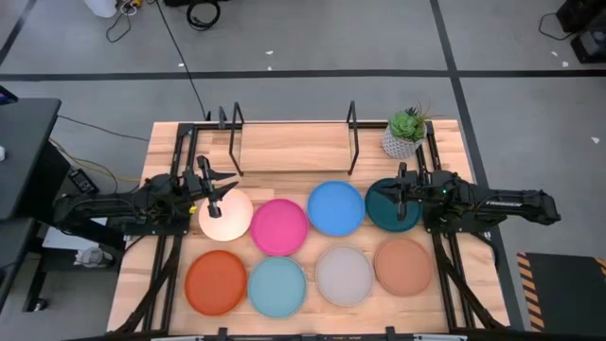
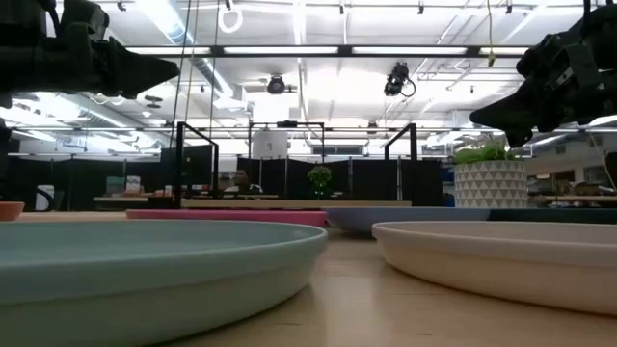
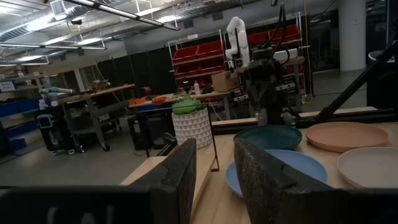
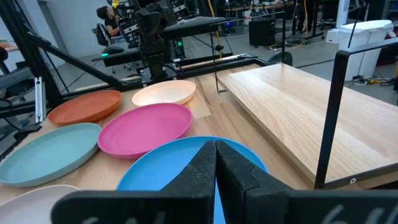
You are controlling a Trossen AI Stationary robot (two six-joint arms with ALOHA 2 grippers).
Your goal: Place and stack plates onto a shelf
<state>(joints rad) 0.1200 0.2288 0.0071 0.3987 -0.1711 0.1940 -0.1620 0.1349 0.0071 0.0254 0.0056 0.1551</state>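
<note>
Eight plates lie flat on the wooden table in two rows. The far row holds the cream plate point(image 1: 227, 218), pink plate point(image 1: 279, 227), blue plate point(image 1: 335, 207) and dark teal plate point(image 1: 390, 210). The near row holds the orange plate point(image 1: 216, 281), light blue plate point(image 1: 276, 285), grey plate point(image 1: 345, 276) and tan-brown plate point(image 1: 404, 266). The shelf point(image 1: 294, 149) stands at the far edge between black uprights, its board bare. My left gripper point(image 1: 220, 189) point(image 3: 214, 168) hovers open above the cream plate's far-left rim. My right gripper point(image 1: 398, 189) point(image 4: 216, 155) hovers shut above the dark teal plate.
A potted plant point(image 1: 405, 134) in a white patterned pot stands at the shelf's right end, just beyond the dark teal plate. The shelf's black uprights point(image 1: 352, 128) rise above its board. In the low view both arms hang well above the plates.
</note>
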